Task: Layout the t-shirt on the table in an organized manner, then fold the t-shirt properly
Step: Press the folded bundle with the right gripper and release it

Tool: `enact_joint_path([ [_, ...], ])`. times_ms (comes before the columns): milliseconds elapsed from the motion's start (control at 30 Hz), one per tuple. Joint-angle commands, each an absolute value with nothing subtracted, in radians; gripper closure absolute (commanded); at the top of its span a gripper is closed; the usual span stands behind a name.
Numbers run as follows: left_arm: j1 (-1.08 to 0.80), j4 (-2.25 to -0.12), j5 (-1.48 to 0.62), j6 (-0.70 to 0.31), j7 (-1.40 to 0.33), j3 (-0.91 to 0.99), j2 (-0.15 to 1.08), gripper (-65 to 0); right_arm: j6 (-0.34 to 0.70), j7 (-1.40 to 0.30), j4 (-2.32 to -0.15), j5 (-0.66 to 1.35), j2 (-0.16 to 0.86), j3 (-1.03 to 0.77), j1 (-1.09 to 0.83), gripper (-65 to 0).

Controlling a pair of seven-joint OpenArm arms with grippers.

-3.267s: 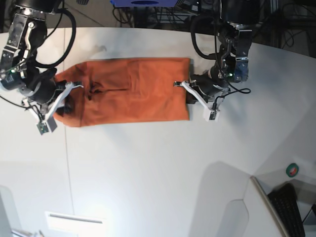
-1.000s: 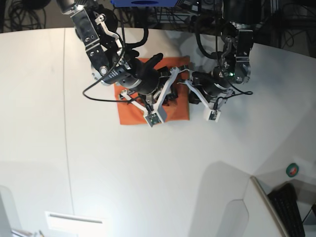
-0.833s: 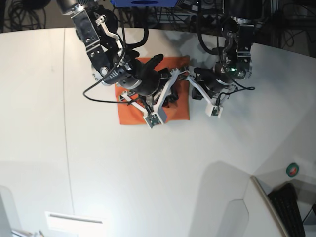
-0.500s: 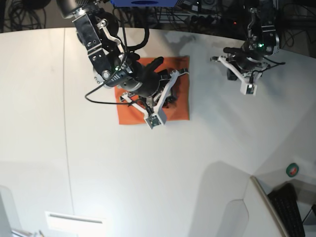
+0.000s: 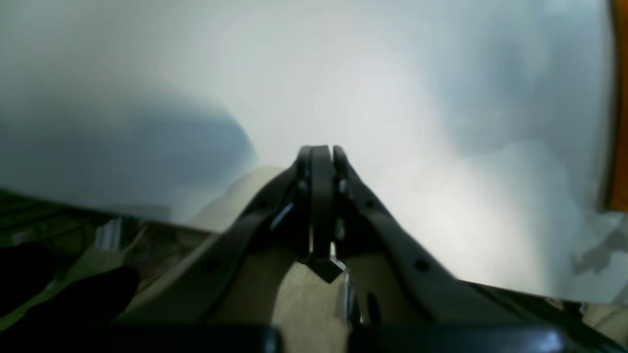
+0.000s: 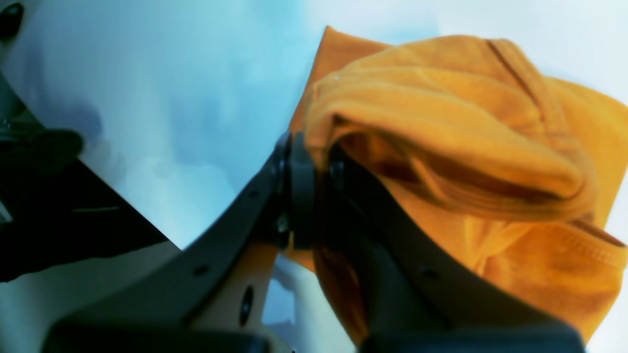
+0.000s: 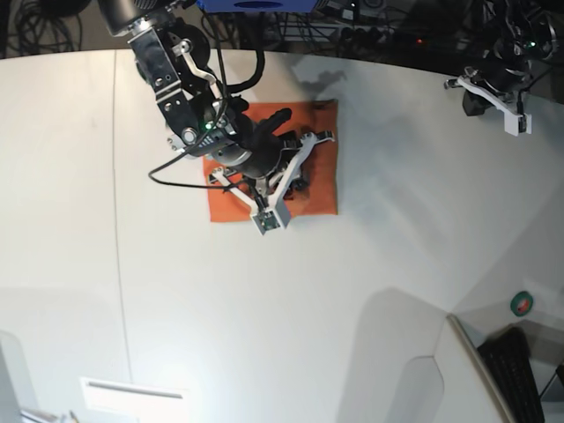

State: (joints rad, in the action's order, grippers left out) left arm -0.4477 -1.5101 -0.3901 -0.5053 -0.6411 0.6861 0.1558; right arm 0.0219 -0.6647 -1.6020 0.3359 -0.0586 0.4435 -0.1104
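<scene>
The orange t-shirt (image 7: 231,196) lies folded into a compact rectangle at the back middle of the white table (image 7: 264,308). My right gripper (image 7: 310,145) hovers over the shirt's right half, shut on a bunched fold of the cloth. In the right wrist view that fold of t-shirt (image 6: 490,162) drapes over the closed jaws of the right gripper (image 6: 309,147). My left gripper (image 7: 458,85) hangs at the far back right, well away from the shirt, shut and empty. In the left wrist view the left gripper (image 5: 321,152) is over bare table, with a sliver of t-shirt (image 5: 619,98) at the right edge.
A thin dark seam (image 7: 119,264) runs down the table's left side. A green tape roll (image 7: 522,304) and a black keyboard (image 7: 515,374) sit beyond the table's curved edge at lower right. Cables and a blue object (image 7: 256,4) line the back edge.
The right arm carried the shirt's left end over to the right, halving its length. The left arm pulled away from the shirt's right edge to the far back right.
</scene>
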Motion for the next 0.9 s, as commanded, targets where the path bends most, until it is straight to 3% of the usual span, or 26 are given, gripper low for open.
enact_joint_path([
  [0,-0.447,-1.529,-0.401,-0.519,-0.633,0.69,0.165,0.0,0.022,-0.644,-1.616,0.343,-0.068,0.446,-0.102,0.0],
  [367,-0.443,-1.52,-0.398,-0.519,-0.633,0.684,0.165,0.0,0.022,-0.644,-1.531,0.343,-0.077,0.446,-0.102,0.0],
  [467,-0.441,-1.52,-0.398,-0.519,-0.633,0.682,0.165,0.0,0.022,-0.644,-1.531,0.344,-0.077,0.446,-0.099,-19.5],
  [533,-0.441,-1.52,-0.398,-0.519,-0.633,0.682,0.165,0.0,0.022,-0.644,-1.531,0.344,-0.094,0.447,-0.097,-26.9],
  [667,-0.441,-1.52,-0.398,-0.519,-0.633,0.682,0.165,0.0,0.024,-0.644,-1.531,0.344,-0.105,0.461,-0.096,-29.7],
  [867,-0.441,-1.52,-0.398,-0.519,-0.633,0.687,0.165,0.0,0.021,-0.644,-1.489,0.343,-0.097,0.647,-0.016,-29.6],
])
